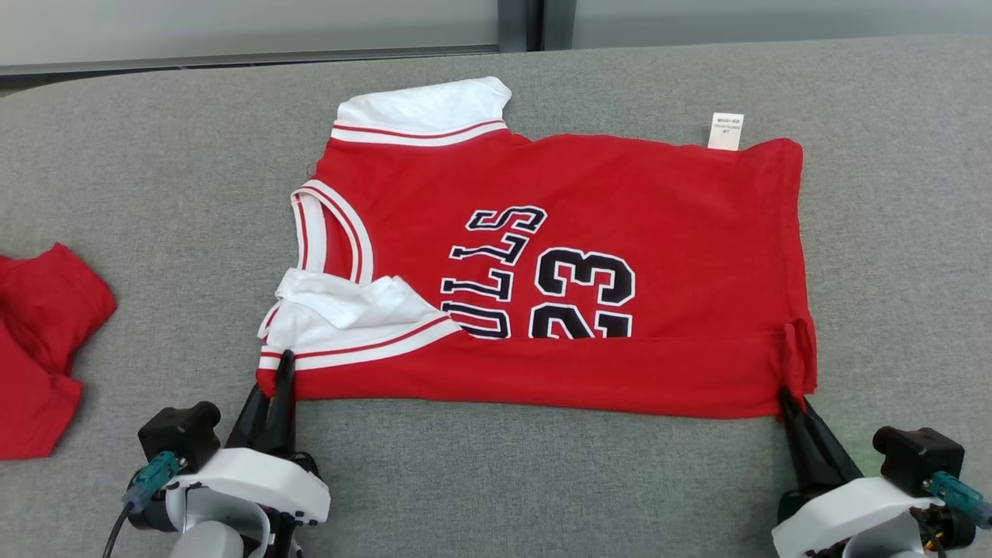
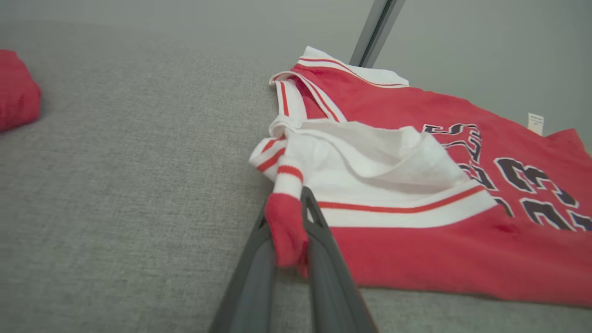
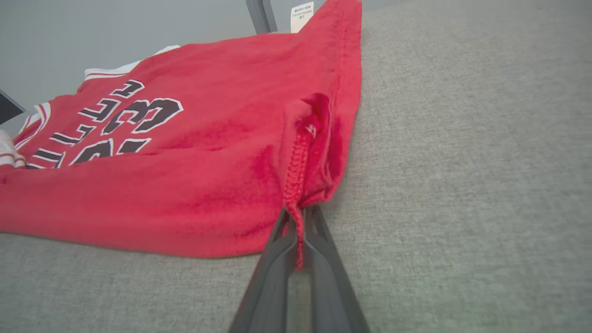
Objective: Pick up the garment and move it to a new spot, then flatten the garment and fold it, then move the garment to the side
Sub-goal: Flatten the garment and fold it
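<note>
The red basketball jersey [image 1: 558, 256], spread mid-frame on the grey worktop [image 1: 155, 170], is gripped at its lower corners by the closed left end effector [image 1: 285, 363] and right end effector [image 1: 785, 397]; folding is judged underway, a short joint pull frame-downward, then a release, being called for next.

The left tool [image 1: 285, 366] and right tool [image 1: 784, 398] reach forward, pinched closed.

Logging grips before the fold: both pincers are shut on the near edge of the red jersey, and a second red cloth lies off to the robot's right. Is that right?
Not quite. The second red cloth lies to the robot's left, as the head view shows. The rest holds: the left pincer and right pincer are each shut on the near edge of the red jersey.
</note>
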